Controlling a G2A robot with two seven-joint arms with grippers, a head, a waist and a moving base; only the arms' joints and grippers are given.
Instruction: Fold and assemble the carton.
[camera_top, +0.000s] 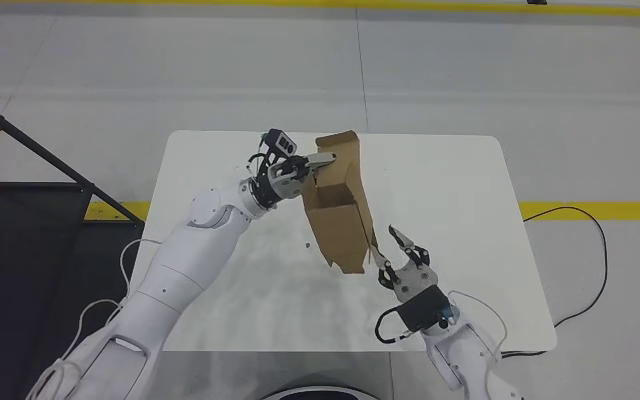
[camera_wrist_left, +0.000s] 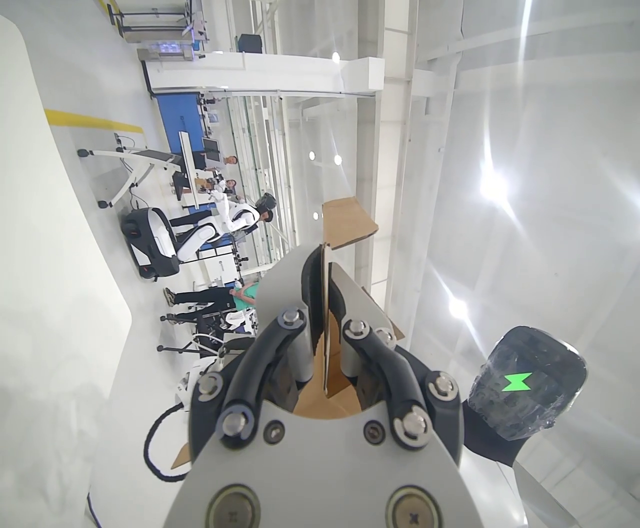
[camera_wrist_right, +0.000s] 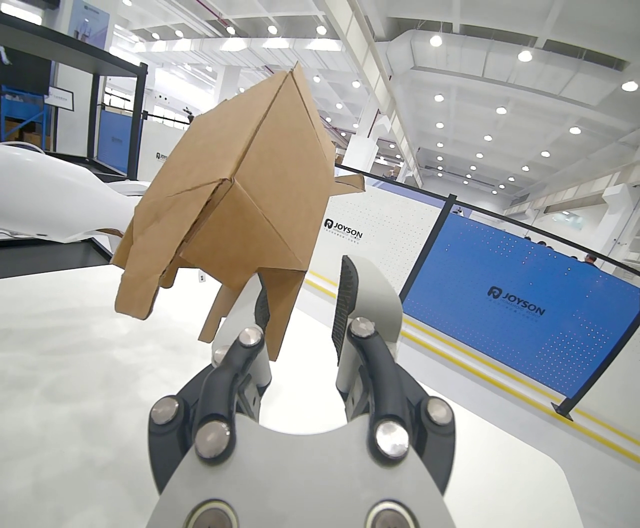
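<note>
Though its lower flaps hang loose, the carton (camera_top: 340, 205) (camera_wrist_right: 240, 200) (camera_wrist_left: 345, 220) is opened into a box shape and held tilted above the middle of the table (camera_top: 450, 180) (camera_wrist_right: 75, 350). Its lowest flap does not touch the tabletop. Toward the table's far edge, the left gripper (camera_top: 322, 160) (camera_wrist_left: 325, 280) is pressed together on an upper wall of the carton, with the cardboard edge pinched between its pads. Toward the table's near edge, the right gripper (camera_top: 390, 252) (camera_wrist_right: 302, 285) has its fingers spread, with one hanging flap just beside one finger (camera_wrist_right: 260, 305).
</note>
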